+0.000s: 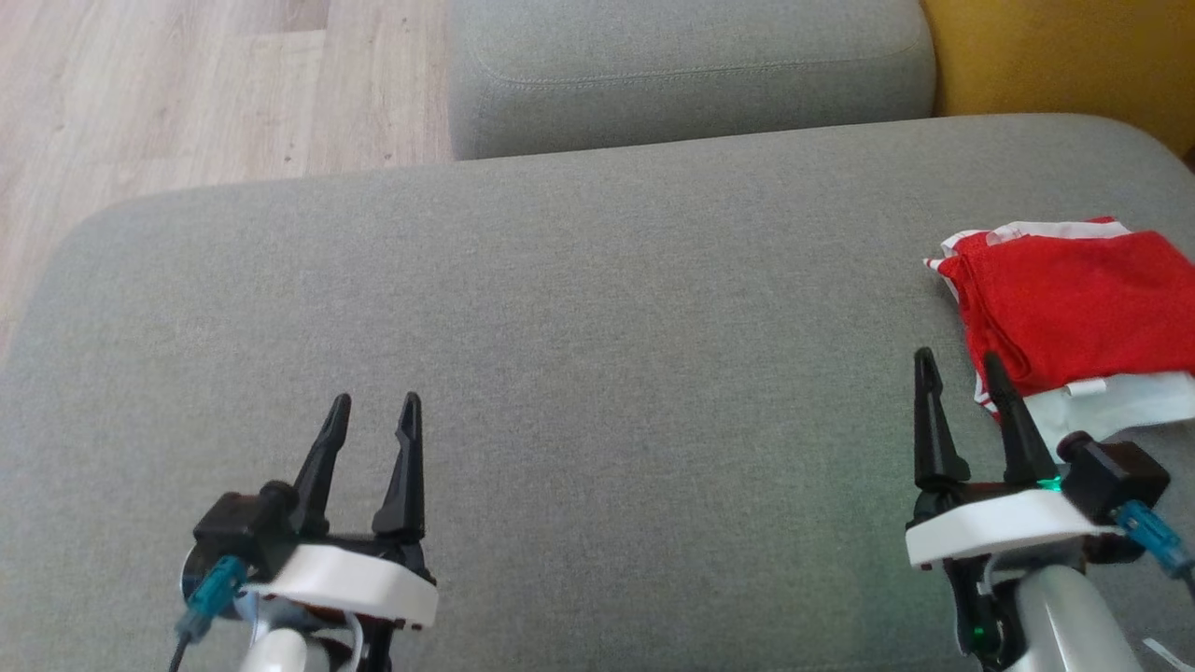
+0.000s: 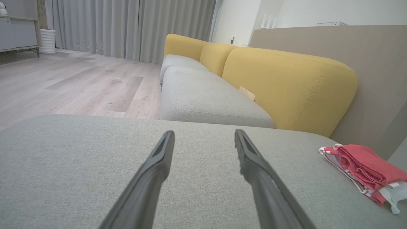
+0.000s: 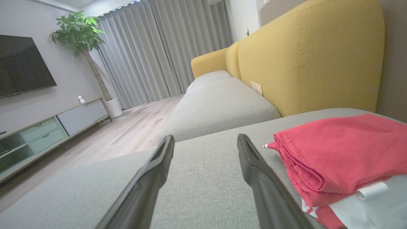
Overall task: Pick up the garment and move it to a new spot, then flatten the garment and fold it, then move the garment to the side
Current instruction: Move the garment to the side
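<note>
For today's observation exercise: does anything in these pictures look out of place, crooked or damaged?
Nothing is damaged or spilled. The folded red garment lies at the right side of the cushion; its fold is slightly untidy, white and striped edges poking out beneath the red.

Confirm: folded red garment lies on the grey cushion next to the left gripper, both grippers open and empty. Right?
Wrong on one point: the garment lies next to the right gripper, not the left gripper, which is far from it across the grey cushion. The head view shows this. The rest holds: folded, on the cushion, both grippers open and empty.
</note>
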Motion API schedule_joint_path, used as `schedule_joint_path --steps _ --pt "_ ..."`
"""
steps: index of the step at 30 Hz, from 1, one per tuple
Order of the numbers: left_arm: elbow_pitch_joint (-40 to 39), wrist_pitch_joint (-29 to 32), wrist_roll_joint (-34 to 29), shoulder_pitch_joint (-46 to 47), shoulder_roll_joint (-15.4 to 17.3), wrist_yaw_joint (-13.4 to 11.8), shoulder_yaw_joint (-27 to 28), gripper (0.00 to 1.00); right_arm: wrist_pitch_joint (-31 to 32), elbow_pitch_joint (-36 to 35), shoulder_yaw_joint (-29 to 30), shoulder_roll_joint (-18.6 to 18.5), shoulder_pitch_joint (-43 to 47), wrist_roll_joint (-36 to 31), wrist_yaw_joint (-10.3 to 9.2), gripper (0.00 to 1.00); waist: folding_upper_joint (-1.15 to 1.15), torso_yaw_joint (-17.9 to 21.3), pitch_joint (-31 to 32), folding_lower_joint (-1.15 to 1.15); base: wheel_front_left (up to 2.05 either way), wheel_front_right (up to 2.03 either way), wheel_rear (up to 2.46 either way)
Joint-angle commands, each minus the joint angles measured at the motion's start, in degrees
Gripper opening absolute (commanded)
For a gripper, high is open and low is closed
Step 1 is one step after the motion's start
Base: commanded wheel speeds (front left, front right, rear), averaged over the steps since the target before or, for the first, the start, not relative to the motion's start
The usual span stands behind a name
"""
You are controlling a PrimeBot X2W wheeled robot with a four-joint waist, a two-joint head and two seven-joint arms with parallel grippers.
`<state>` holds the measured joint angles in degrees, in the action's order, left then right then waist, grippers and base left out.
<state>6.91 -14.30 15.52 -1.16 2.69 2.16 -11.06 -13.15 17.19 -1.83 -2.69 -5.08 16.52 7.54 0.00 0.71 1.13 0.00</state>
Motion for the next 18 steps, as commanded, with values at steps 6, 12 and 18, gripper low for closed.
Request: schedule_joint_path --steps 6,12,18 --pt "-3.8 -0.7 0.5 1.2 0.2 -2.5 2.9 1.00 -1.2 -1.9 -2.0 -0.2 -1.5 -0.2 -0.05 1.00 0.00 0.1 0.3 0.00 0.00 0.00 0.00" --pt "-4.0 -0.7 0.3 1.0 0.2 -2.7 3.1 1.00 -1.4 -1.7 -1.7 -0.2 -1.7 -0.4 -0.05 1.00 0.00 0.2 0.4 0.00 0.00 0.00 0.00" --pt "-4.2 -0.7 0.8 0.8 0.2 -2.3 3.0 1.00 -1.5 -1.6 -2.0 -0.2 -1.6 -0.1 -0.05 1.00 0.00 0.4 0.2 0.00 0.00 0.00 0.00"
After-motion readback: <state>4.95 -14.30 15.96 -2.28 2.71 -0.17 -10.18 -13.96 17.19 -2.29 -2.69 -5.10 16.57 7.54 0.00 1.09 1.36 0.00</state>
